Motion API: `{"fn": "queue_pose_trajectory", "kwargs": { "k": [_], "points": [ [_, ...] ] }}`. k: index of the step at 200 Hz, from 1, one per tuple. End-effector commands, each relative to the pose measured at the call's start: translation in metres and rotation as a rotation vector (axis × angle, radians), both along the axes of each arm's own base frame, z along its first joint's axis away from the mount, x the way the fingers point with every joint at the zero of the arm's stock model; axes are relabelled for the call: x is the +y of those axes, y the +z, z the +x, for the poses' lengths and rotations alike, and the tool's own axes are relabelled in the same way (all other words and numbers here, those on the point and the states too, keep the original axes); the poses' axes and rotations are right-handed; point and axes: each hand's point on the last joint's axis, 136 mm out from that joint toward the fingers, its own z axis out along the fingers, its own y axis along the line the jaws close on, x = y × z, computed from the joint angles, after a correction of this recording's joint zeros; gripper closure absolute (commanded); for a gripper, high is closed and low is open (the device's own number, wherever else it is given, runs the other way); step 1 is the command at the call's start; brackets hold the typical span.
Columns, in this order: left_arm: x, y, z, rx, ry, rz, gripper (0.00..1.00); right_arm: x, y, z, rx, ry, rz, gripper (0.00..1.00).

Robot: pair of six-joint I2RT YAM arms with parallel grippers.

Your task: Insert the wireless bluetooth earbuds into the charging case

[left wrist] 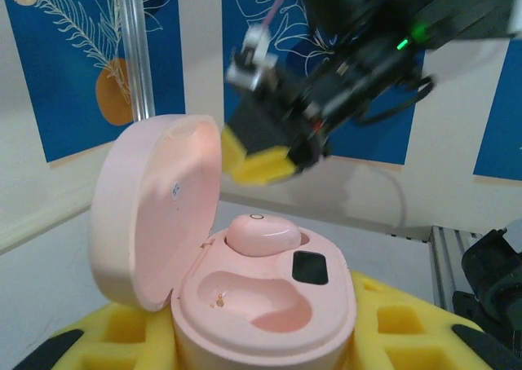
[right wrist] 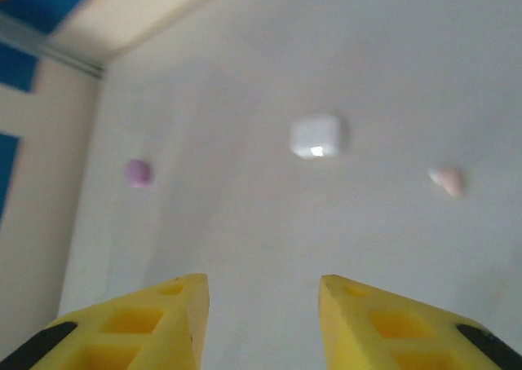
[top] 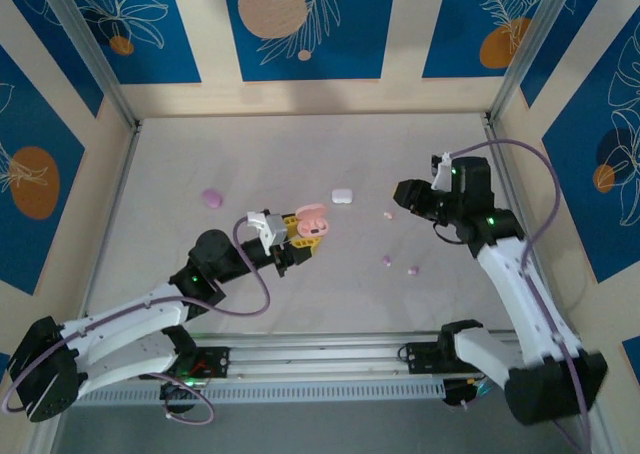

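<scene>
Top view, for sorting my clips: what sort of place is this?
Probably a robot test booth: two arms on a rail, a table walled by blue printed panels, a pink case and scattered earbuds.

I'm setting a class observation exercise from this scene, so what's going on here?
The left gripper holds an open pale pink oval plastic charging case. One seated pink earbud sits in a well, and the other well is empty. The right gripper, open and empty, hovers above the table near a loose pink earbud.

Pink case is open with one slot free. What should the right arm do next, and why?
Probably lower the open right gripper onto the loose pink earbud: the pink case in the left gripper has one empty slot.
</scene>
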Motion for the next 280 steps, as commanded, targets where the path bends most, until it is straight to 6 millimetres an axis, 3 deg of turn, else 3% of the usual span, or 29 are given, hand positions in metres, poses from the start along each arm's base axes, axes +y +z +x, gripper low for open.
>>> {"fn": "queue_pose_trajectory", "kwargs": {
  "k": [1, 42, 73, 109, 189, 280],
  "points": [
    [0.003, 0.005, -0.002, -0.026, 0.010, -0.014, 0.69, 0.002, -0.054, -0.006, 0.250, -0.001, 0.119, 0.57],
    [0.004, 0.005, -0.002, -0.028, 0.014, -0.016, 0.69, 0.007, -0.114, 0.020, 0.426, -0.007, 0.114, 0.55],
    [0.004, 0.005, -0.001, -0.031, 0.021, -0.012, 0.69, 0.013, -0.143, 0.040, 0.491, -0.018, 0.051, 0.53],
    [0.005, 0.005, 0.000, -0.036, 0.030, -0.007, 0.69, 0.025, -0.163, 0.059, 0.540, -0.009, 0.014, 0.53],
    [0.002, 0.000, 0.004, -0.032, 0.033, 0.005, 0.69, 0.016, -0.191, 0.078, 0.587, -0.057, -0.107, 0.53],
    [-0.001, -0.002, 0.005, -0.033, 0.030, 0.009, 0.69, 0.000, -0.195, 0.083, 0.574, -0.075, -0.214, 0.54]
  ]
}}
